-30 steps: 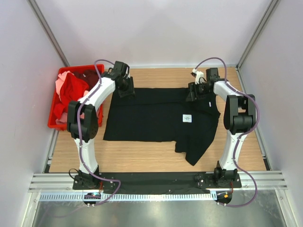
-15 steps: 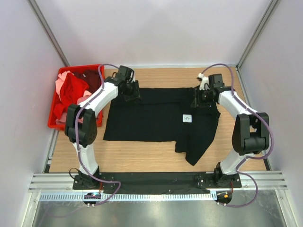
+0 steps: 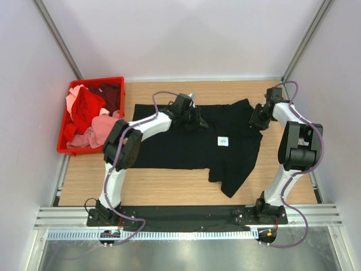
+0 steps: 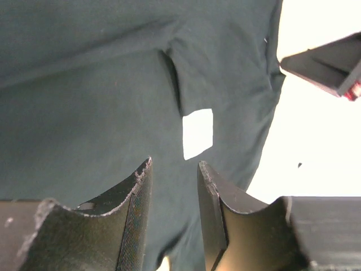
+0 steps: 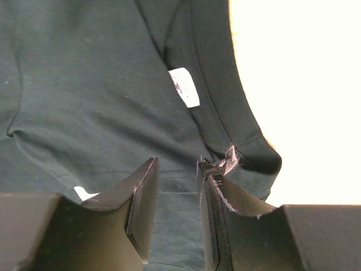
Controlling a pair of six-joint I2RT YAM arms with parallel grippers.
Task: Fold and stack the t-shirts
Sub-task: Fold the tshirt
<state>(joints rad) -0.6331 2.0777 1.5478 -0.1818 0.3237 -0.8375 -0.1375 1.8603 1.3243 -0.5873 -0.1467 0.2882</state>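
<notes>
1. The black t-shirt lies spread on the surface.
2. The left jaws hang over it, in from its far edge, narrowly apart; whether they grip cloth cannot be told.
3. The right jaws are at its far right corner, also narrowly apart, grip unclear.

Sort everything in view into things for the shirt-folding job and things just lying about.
For the job: black t-shirt, red shirt, pink shirt, maroon shirt.
Just there: red crate holding the coloured shirts, wooden table.
</notes>
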